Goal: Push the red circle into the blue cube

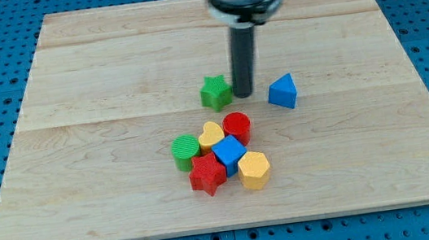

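The red circle (236,125) sits in a cluster below the board's middle, touching the upper right corner of the blue cube (229,152). My tip (242,94) rests on the board above the red circle, a short gap away, right beside the green star (214,92) on its right side. The rod rises straight up to the arm at the view's top.
A blue triangular block (282,92) lies right of my tip. The cluster also holds a yellow heart (211,136), a green cylinder (185,150), a red star (207,174) and a yellow hexagon (254,169). The wooden board (79,153) lies on a blue pegboard.
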`<state>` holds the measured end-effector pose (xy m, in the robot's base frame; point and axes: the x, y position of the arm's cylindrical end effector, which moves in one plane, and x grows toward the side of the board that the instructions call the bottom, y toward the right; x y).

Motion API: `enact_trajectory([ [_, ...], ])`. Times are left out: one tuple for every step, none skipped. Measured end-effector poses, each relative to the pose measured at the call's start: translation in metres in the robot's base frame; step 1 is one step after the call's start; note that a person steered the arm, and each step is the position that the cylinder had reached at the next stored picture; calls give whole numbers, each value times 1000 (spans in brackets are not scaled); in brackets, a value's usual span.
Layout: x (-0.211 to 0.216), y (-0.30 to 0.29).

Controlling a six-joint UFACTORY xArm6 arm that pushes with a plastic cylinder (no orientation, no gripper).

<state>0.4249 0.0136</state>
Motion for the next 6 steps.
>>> enact_trajectory([
  [-5, -83],
  [-13, -162],
  [-12, -132],
  [0, -45],
  [18, 20],
  [48, 28],
])
